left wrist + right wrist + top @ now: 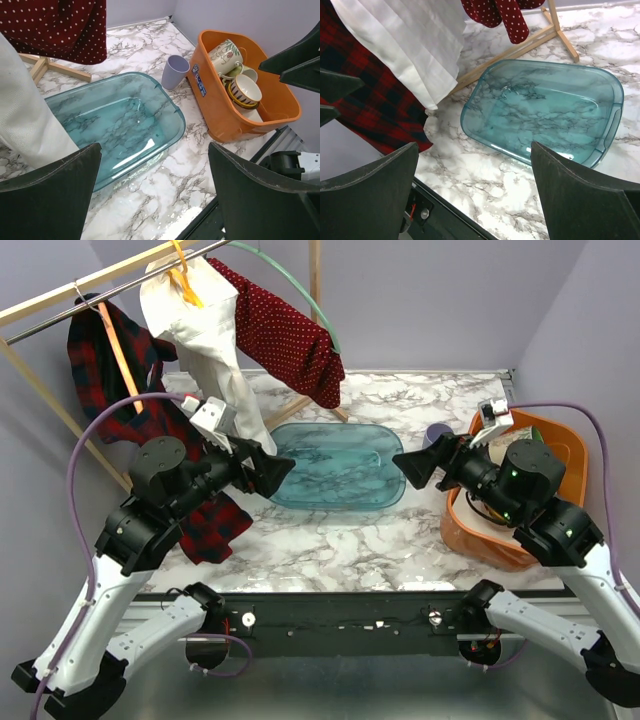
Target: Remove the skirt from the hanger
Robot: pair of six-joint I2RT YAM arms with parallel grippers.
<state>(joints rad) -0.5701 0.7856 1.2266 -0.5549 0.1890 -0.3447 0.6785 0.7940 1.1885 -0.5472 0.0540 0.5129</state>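
Observation:
The skirt (205, 340) is white and pleated. It hangs from an orange clip hanger (183, 280) on the rail at the back left, its hem in the air above the table. It also shows in the left wrist view (25, 115) and the right wrist view (410, 45). My left gripper (285, 468) is open and empty, just right of the skirt's lower part, over the teal tray's left end; its wrist view (155, 200) shows marble between the jaws. My right gripper (402, 465) is open and empty over the tray's right end, also seen in its wrist view (475, 200).
A teal see-through tray (385, 502) lies mid-table. An orange basket (570, 455) with cups stands at the right, with a purple cup (437, 435) beside it. A red polka-dot garment (285, 335) and a red plaid garment (110, 380) hang on the wooden rack (40, 302).

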